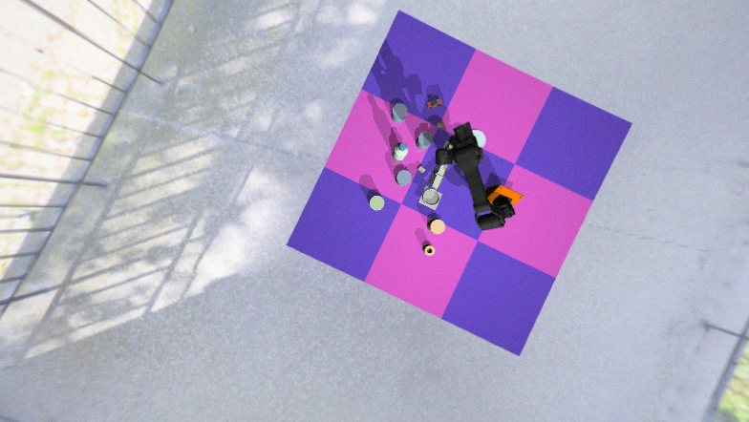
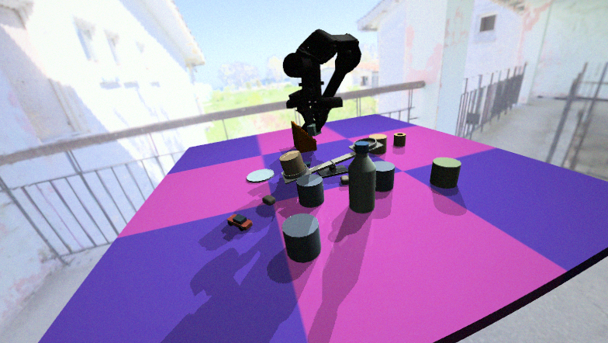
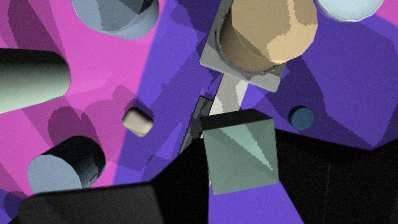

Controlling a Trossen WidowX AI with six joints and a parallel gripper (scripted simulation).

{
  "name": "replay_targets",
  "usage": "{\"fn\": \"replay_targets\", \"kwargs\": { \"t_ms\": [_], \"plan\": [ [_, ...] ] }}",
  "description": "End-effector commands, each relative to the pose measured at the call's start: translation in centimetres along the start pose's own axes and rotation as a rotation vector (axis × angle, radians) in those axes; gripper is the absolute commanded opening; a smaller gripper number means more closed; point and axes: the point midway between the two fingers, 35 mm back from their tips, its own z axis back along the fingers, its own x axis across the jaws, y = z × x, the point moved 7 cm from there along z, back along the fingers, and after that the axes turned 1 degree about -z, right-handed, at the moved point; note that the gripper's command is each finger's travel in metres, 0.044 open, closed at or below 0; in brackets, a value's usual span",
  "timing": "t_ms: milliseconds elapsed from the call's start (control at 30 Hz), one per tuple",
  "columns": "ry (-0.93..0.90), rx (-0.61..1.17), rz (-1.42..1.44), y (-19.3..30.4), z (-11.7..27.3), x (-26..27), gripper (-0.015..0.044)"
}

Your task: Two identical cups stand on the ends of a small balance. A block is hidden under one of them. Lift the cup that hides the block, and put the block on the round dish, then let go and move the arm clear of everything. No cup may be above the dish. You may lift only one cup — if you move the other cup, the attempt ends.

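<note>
My gripper (image 2: 313, 129) (image 3: 233, 141) is shut on the pale green block (image 2: 312, 128) (image 3: 242, 157) and holds it high above the mat, near the balance (image 1: 437, 178) (image 2: 332, 165) (image 3: 229, 97). A tan cup (image 2: 291, 163) (image 3: 274, 32) stands upside down on the balance's lower end; my arm hides most of it in the top view. The raised end is bare. The other tan cup (image 1: 437, 226) (image 2: 381, 147) stands on the mat beyond the raised end. The round pale dish (image 1: 480, 137) (image 2: 260, 174) (image 3: 350, 7) lies beside the lower end, with nothing on it.
Blue-grey cylinders (image 1: 398, 113) (image 2: 301, 238) and a bottle (image 1: 399, 152) (image 2: 361, 187) stand beside the balance. A green cylinder (image 1: 376, 202) (image 2: 444, 174), a red toy car (image 1: 434, 103) (image 2: 240, 222), an orange wedge (image 1: 511, 195) (image 2: 302, 140) and small stones (image 1: 420, 168) (image 2: 268, 199) are around.
</note>
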Motion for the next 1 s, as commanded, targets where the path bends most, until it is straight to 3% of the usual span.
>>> {"fn": "replay_targets", "kwargs": {
  "t_ms": [0,600,967],
  "plan": [
    [0.009,-0.001,0.009,-2.9,-0.8,-2.6,0.0],
    [0.031,0.075,0.068,-12.1,-8.1,-17.4,0.0],
    [0.03,0.079,0.071,-12.2,-10.4,-18.0,0.0]
  ]
}}
